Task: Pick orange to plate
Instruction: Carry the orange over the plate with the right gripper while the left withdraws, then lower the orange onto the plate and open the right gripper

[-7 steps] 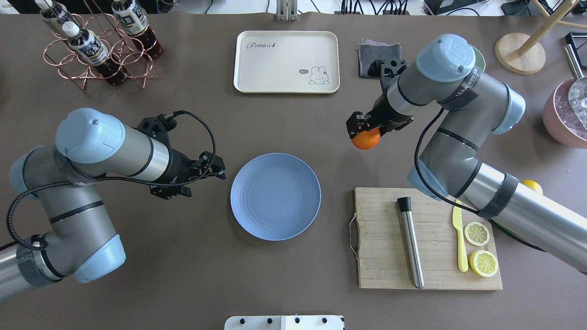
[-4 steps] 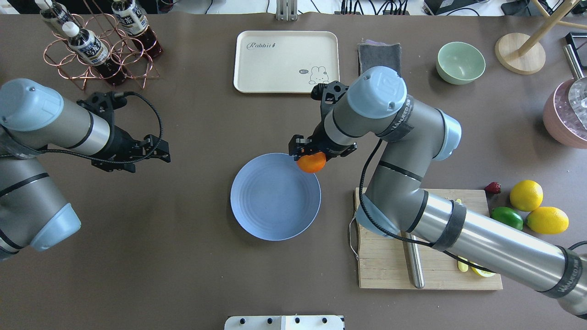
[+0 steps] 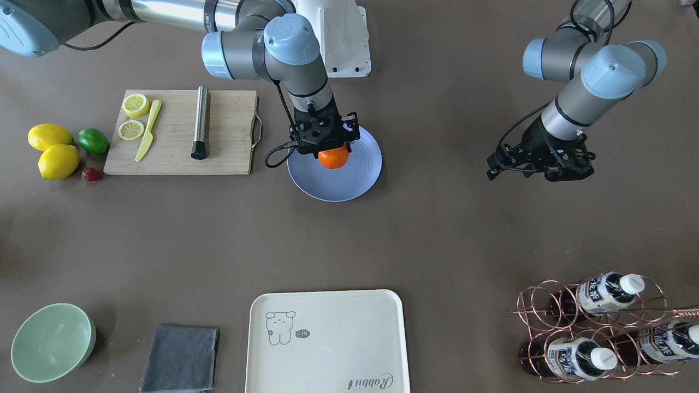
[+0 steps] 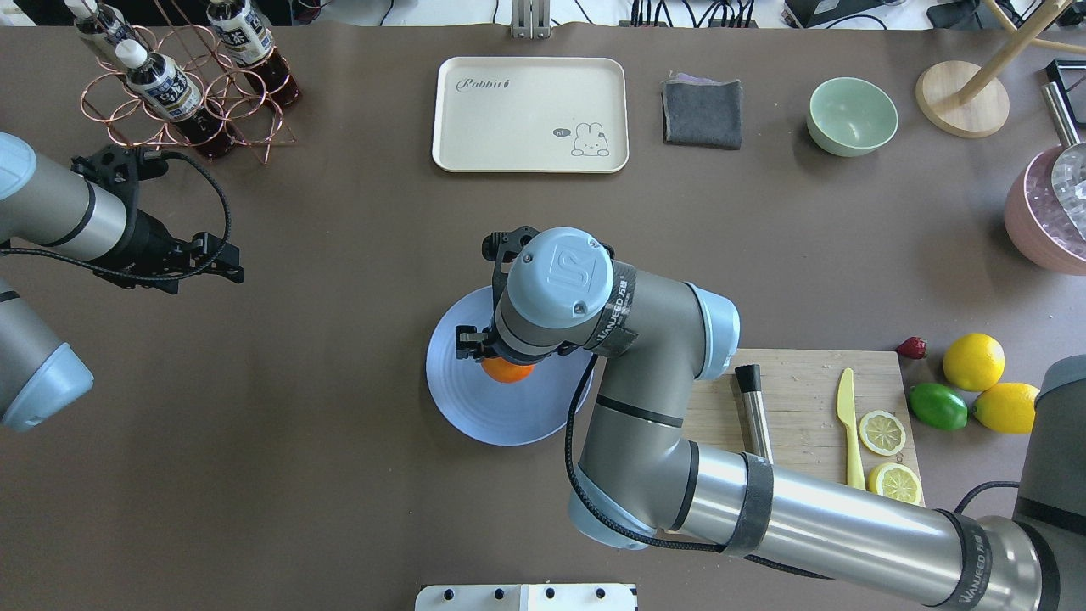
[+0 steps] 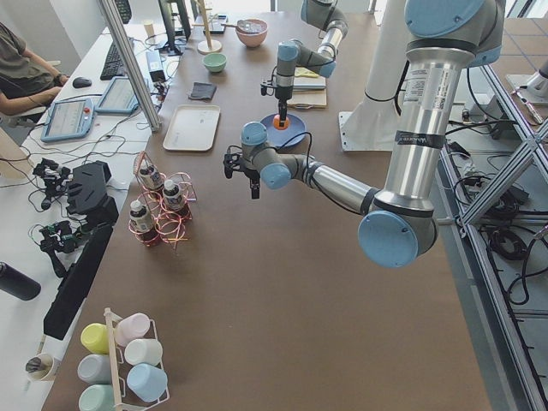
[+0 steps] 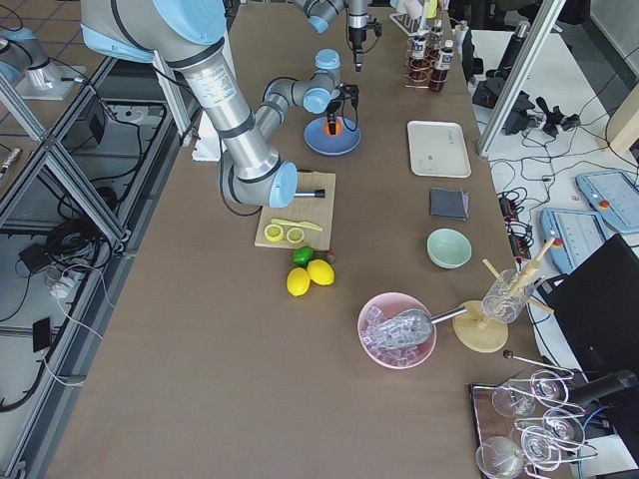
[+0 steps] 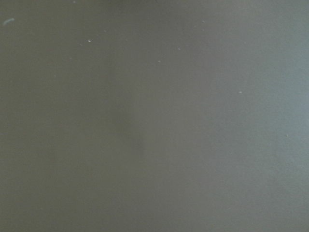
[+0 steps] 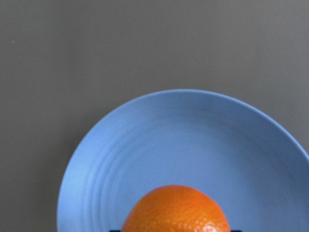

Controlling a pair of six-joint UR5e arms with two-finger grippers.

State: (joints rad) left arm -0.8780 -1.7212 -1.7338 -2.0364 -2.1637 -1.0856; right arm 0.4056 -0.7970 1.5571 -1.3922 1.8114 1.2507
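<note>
The orange (image 3: 333, 158) sits between the fingers of my right gripper (image 3: 330, 148), which is shut on it. It hangs low over the middle of the blue plate (image 3: 357, 180); I cannot tell whether it touches. From overhead only a sliver of the orange (image 4: 506, 372) shows under the right wrist, with the plate (image 4: 488, 420) around it. The right wrist view has the orange (image 8: 176, 210) at the bottom edge, above the plate (image 8: 145, 145). My left gripper (image 4: 227, 271) hovers over bare table far to the left; I cannot tell its state.
A cutting board (image 4: 797, 399) with a metal muddler (image 4: 752, 407), a yellow knife (image 4: 848, 424) and lemon slices lies right of the plate. Lemons (image 4: 973, 361), a lime (image 4: 937, 406), a cream tray (image 4: 530, 114), a green bowl (image 4: 851, 116) and a bottle rack (image 4: 182, 93) stand around.
My right arm carried the orange from beyond the plate's far right rim to over its middle. My left arm drew back toward the table's left side.
</note>
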